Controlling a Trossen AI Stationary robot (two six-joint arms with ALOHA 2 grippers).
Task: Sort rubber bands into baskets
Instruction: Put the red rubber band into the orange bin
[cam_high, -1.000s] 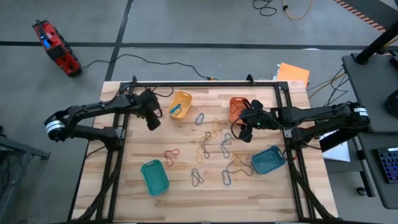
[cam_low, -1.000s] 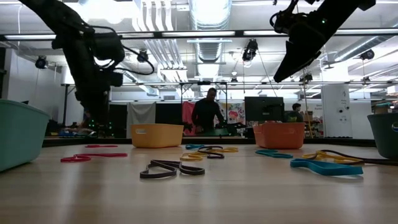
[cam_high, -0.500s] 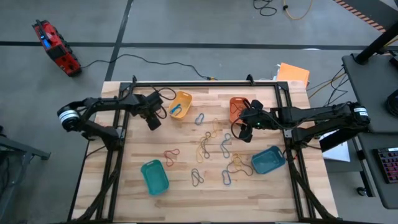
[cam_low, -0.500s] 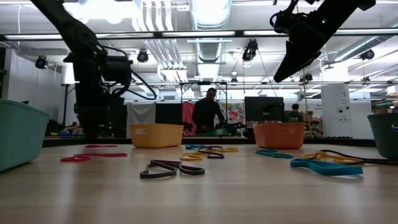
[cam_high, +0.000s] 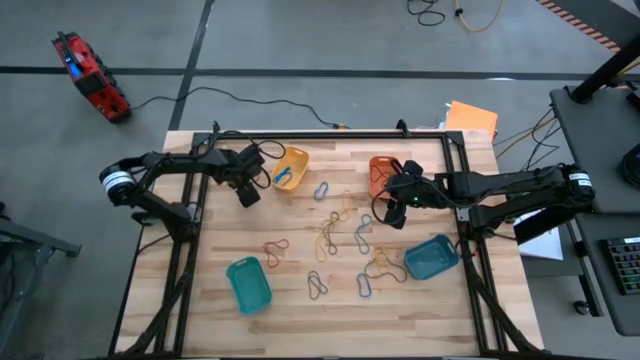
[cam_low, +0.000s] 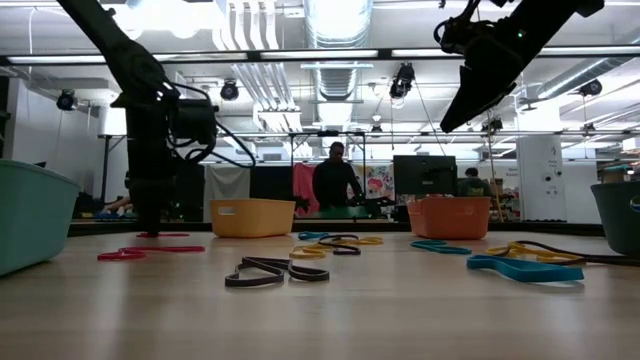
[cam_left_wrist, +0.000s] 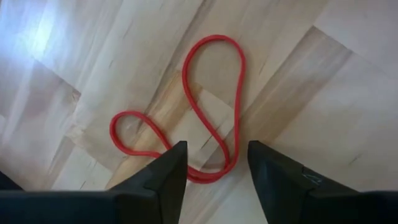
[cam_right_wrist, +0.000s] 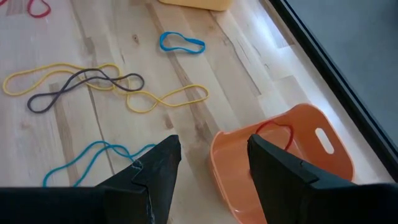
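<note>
The rubber bands (cam_high: 340, 240) lie scattered across the middle of the wooden worktop (cam_high: 300, 320): thin loops, twisted or oval, in red, yellow, blue and dark grey. From my left wrist camera I see one red band (cam_left_wrist: 199, 112) flat on the wood, twisted into a figure of eight, one loop large and one small. The left gripper (cam_left_wrist: 214, 165) hangs directly above it with its jaws spread apart and nothing between them; the lower curve of the band runs between the two dark fingers (cam_left_wrist: 161, 180).

Four baskets stand around the bands. The yellow basket (cam_high: 290, 167) sits at the far side with something blue inside it. The orange basket (cam_high: 381, 174) sits further right at the far side; my right wrist camera shows a red band (cam_right_wrist: 273, 134) lying in it. The green basket (cam_high: 248, 283) is at the near left and the blue basket (cam_high: 432, 258) at the near right.

The right gripper (cam_right_wrist: 211, 158) hovers beside the orange basket, jaws apart and empty.

From overhead the left arm's body covers the red band beneath it. In the level view the bands look like flat streaks, and I cannot tell many apart. A person (cam_low: 335, 185) stands in the room behind.
</note>
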